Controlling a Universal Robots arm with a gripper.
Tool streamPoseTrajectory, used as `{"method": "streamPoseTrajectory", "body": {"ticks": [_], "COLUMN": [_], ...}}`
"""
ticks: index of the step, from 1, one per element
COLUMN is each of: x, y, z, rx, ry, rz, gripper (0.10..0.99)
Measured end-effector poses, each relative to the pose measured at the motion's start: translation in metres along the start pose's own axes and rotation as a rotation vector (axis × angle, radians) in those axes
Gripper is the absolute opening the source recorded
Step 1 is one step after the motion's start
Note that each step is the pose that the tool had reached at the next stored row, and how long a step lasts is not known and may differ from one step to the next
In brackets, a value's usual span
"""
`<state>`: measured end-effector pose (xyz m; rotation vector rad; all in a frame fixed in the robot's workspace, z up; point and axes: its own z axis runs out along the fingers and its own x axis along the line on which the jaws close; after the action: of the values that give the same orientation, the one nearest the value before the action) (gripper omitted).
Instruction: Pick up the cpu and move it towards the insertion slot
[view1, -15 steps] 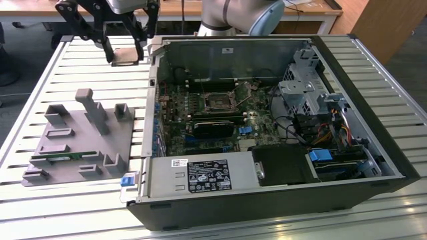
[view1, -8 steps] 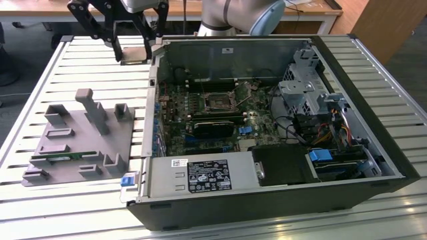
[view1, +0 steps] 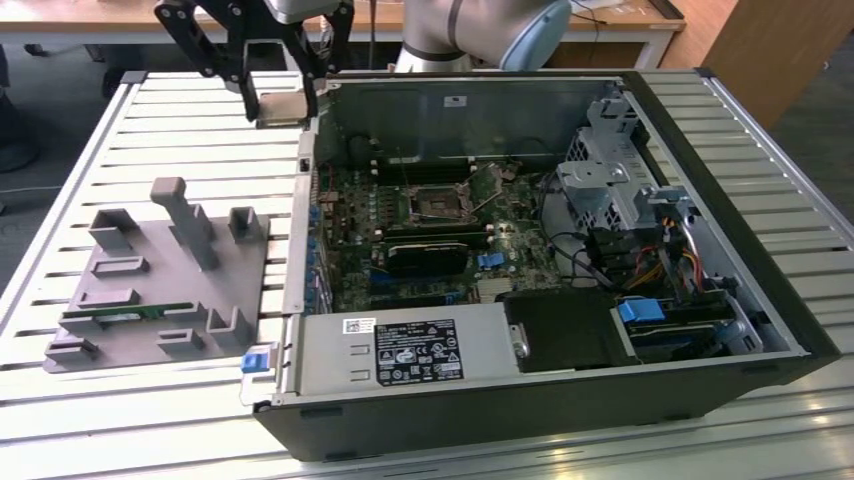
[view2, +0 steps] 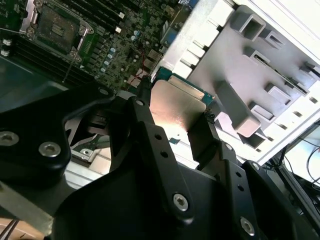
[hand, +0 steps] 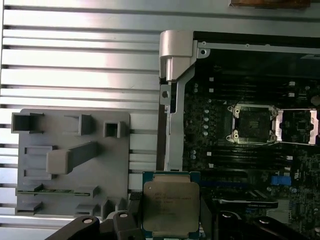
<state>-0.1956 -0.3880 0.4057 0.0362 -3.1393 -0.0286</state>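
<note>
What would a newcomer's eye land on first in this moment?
The gripper, raised over the open computer case's corner on the exterior view's left, holding the cpu between its fingers. Next, the insertion slot with its shiny frame at the motherboard's middle, and the grey parts tray on the slatted table beside the case.

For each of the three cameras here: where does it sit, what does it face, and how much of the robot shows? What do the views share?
Exterior view: off the arm, above the table, facing the open computer case; the arm and gripper show at the top, holding the cpu.
Second wrist view: on the arm, close behind the black fingers, looking along them past the cpu to the insertion slot.
First wrist view: on the arm, looking down on the cpu and insertion slot.
All three share cpu and slot.
</note>
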Motion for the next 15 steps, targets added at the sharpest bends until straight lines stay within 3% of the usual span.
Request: {"method": "streamPoseTrajectory", "body": {"ticks": [15], "x": [-0.0193], "y": [0.0021], "z": [0.0], "rx": [0.0], "ry": [0.0], "rz": [0.0], "gripper": [0.541]}}
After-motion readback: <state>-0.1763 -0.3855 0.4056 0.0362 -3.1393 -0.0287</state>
